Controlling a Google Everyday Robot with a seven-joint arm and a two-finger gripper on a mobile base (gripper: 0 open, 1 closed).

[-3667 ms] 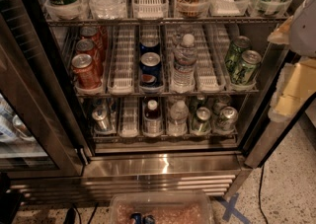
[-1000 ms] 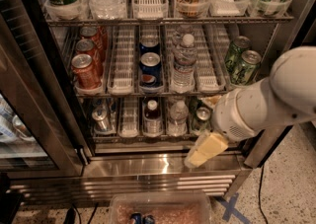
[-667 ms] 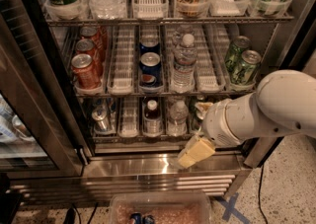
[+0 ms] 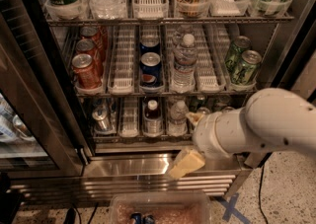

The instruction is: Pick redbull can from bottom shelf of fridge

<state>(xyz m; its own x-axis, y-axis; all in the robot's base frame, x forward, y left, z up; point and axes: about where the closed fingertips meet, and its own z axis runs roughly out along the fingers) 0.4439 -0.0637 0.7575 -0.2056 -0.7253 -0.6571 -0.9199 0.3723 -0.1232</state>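
The redbull can (image 4: 101, 118), slim and silver-grey, stands at the left of the bottom shelf (image 4: 129, 142) of the fridge (image 4: 129, 167), whose door is open. My gripper (image 4: 190, 140) reaches in from the right on a thick white arm and hangs in front of the shelf's right half, at the front lip. Its cream fingers (image 4: 185, 163) stand apart and hold nothing. It is well to the right of the redbull can. The arm hides the cans at the right end of the shelf.
A dark bottle (image 4: 152, 116) and a water bottle (image 4: 177, 116) stand between the redbull can and the gripper. The rack above holds red cola cans (image 4: 86, 70), blue cans (image 4: 150, 69), a water bottle (image 4: 184, 62) and green cans (image 4: 243, 66). A plastic bin (image 4: 160, 207) sits on the floor below.
The arm has come in from the right and kept moving left and mainly down, now covering the right cans of the bottom shelf. The cans and bottles have not moved.
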